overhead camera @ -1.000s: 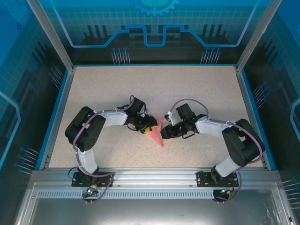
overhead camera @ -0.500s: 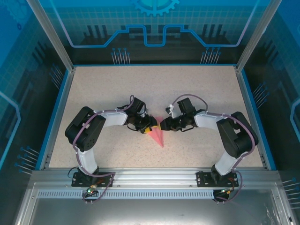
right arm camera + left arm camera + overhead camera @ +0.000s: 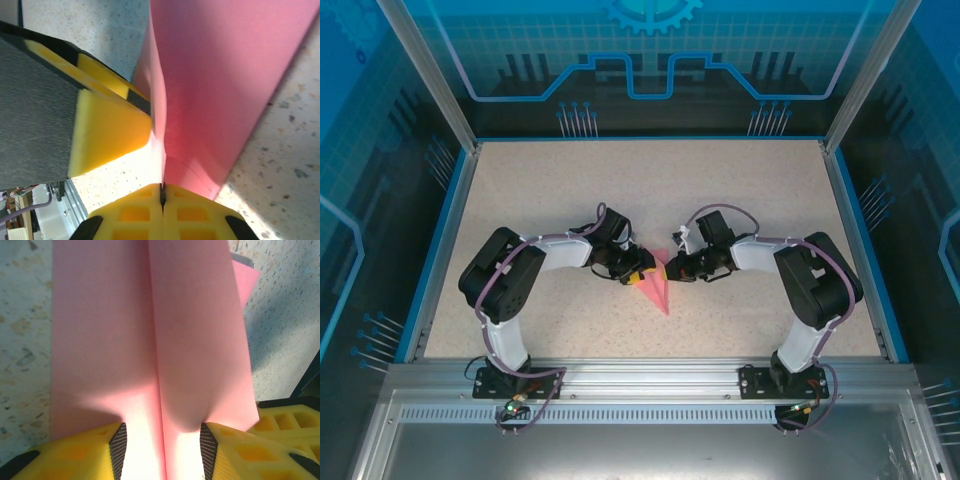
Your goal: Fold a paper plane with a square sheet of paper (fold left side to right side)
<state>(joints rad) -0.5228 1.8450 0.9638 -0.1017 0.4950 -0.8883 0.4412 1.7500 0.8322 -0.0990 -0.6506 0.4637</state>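
Note:
The paper plane (image 3: 658,287) is a slim pink-red dart on the table (image 3: 740,200), its tip pointing toward the near edge. In the left wrist view the paper plane (image 3: 150,340) shows a central crease running between my spread fingers (image 3: 118,445). My left gripper (image 3: 638,272) (image 3: 162,450) is open, straddling the paper's wide end. My right gripper (image 3: 673,270) (image 3: 162,194) is shut on the paper plane (image 3: 220,75), with a raised edge of the paper pinched in its seam. One yellow left finger (image 3: 107,125) sits just beside that lifted flap.
Speckled tabletop surrounds the paper, bounded by a blue rim (image 3: 450,240) and transparent enclosure walls. Both arm bases stand at the near edge on an aluminium rail (image 3: 640,375). The two grippers nearly touch over the paper's wide end.
My right gripper shifted a little, staying near the paper's wide end, and its arm folded inward. The left gripper held still.

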